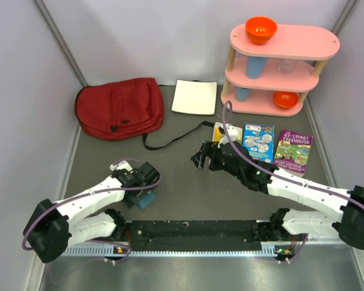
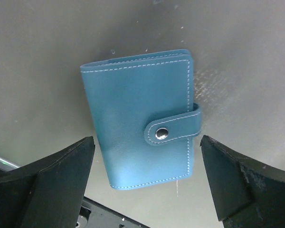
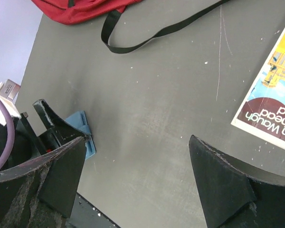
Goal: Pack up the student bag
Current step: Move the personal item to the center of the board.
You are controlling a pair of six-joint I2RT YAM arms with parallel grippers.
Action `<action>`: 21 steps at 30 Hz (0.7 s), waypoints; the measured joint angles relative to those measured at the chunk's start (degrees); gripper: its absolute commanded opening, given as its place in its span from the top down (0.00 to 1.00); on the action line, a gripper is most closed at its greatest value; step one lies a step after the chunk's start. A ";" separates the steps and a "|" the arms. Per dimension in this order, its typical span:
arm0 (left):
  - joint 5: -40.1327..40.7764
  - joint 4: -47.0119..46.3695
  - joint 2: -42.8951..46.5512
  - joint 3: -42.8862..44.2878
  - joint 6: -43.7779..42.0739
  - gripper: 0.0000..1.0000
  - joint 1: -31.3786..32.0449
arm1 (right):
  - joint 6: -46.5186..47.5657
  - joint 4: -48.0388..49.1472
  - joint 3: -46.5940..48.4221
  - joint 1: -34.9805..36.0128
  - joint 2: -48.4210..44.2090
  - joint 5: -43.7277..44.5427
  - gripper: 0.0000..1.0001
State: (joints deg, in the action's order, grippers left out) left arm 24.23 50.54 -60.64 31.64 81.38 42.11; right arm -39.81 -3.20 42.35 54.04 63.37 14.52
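While the large dark red fabric student bag (image 1: 118, 108) lies in the far left corner of the grey surface (image 1: 179, 182), the left gripper (image 2: 145, 164) hangs spread over a blue leather snap wallet (image 2: 133, 109). The right gripper (image 3: 137, 166) is spread too, holding nothing.

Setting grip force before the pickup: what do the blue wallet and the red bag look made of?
Blue wallet: smooth leather or faux leather, slight sheen, pale edge stitching, metal snap. Red bag: likely soft fabric, matte, creased and slumped.
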 measured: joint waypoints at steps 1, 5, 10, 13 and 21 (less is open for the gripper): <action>-0.33 -0.17 0.02 -0.57 0.44 0.01 0.00 | -0.07 -0.02 0.00 -0.17 0.42 -0.33 0.11; -0.76 -2.10 -0.02 -2.43 1.22 0.01 0.00 | -0.33 -0.33 0.00 -0.63 2.32 -1.25 0.11; 1.27 -3.93 -0.11 -2.47 1.03 0.13 -0.17 | -0.50 -1.01 0.00 -0.72 3.41 -2.25 0.11; 2.23 -5.90 -0.13 -2.60 -1.11 0.32 -2.51 | -0.52 -1.07 0.00 -0.85 3.43 -2.34 0.11; 1.57 -14.19 -0.15 -3.13 -10.01 0.38 -16.96 | -0.83 -1.20 0.00 -1.86 3.43 -2.34 0.11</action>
State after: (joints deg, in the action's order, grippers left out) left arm 25.80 36.36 -60.80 28.51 71.37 25.15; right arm -40.64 -4.40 42.35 52.18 66.81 12.19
